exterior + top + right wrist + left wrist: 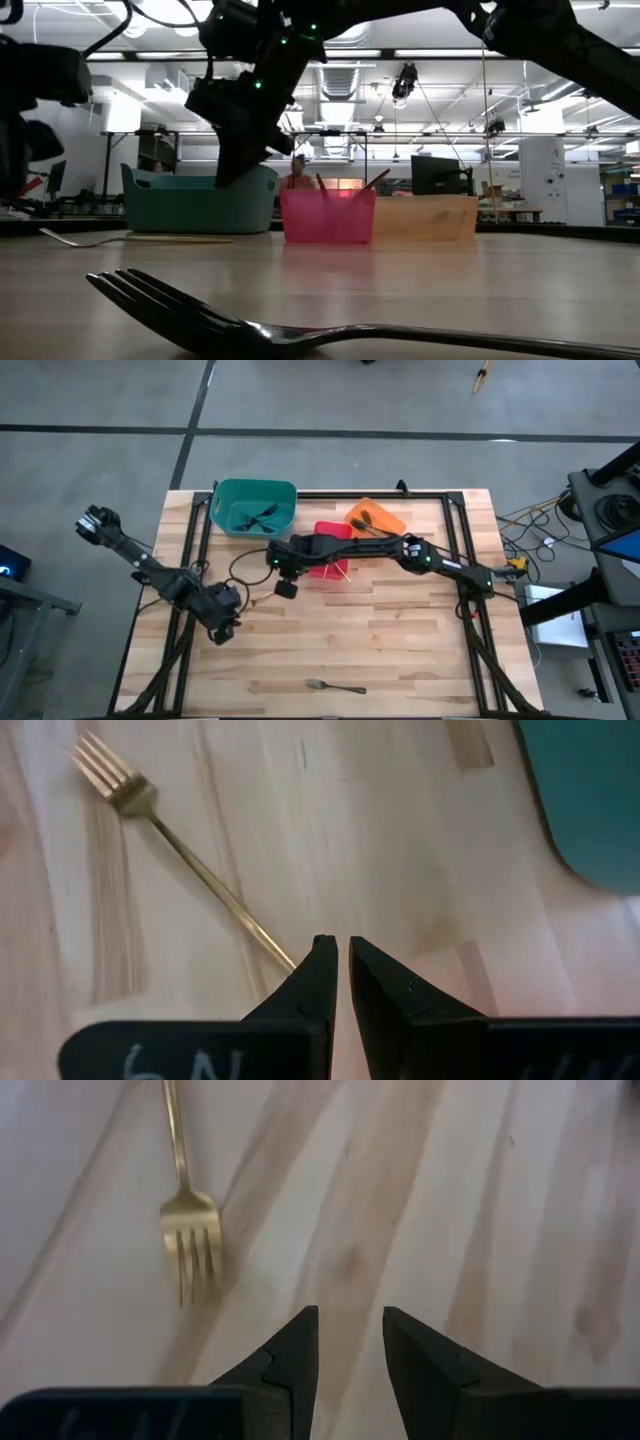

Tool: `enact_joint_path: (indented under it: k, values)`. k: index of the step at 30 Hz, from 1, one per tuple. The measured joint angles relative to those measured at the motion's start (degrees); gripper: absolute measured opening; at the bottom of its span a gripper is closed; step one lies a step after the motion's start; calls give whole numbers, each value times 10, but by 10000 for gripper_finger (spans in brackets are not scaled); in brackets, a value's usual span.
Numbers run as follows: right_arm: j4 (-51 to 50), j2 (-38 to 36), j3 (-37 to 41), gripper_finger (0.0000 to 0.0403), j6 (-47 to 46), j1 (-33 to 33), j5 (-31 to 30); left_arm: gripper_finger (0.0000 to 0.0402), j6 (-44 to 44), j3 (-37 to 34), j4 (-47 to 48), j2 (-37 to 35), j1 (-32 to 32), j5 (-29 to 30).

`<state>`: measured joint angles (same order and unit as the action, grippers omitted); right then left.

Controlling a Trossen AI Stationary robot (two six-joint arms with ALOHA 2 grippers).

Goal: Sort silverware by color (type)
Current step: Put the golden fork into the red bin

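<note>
Over the table's middle, the right gripper point(340, 970), pressed together and empty, must spread and straddle the gold fork point(180, 860); left gripper point(350, 1350) is moving at eight o'clock, slightly parted.

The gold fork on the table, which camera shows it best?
The right wrist view: the gold fork shows tines and most of its handle. The left wrist view shows tines and part of the handle. The low view shows it faintly; the high view barely.
</note>
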<state>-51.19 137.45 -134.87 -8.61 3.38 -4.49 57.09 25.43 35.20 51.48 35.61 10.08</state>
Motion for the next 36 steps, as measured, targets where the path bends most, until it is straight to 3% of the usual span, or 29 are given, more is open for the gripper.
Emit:
enact_joint_path:
  k: [4, 11, 19, 31, 36]
  values:
    - [38, 12, 0, 22, -3, 0, 0, 95, 12, -39, -64, 0, 0, 28]
    - [125, 48, 0, 22, -8, 0, 0, 95, 52, -53, -72, -14, 0, 41]
    - [204, 106, 0, 22, 4, 0, -4, 95, 80, -53, -78, -9, -1, 178]
    - [184, 116, -4, 22, 37, 0, 22, 95, 128, -71, -80, 57, -1, 180]
    - [168, 109, -3, 22, -18, 1, 55, 95, 210, -73, -69, 103, -3, 187]
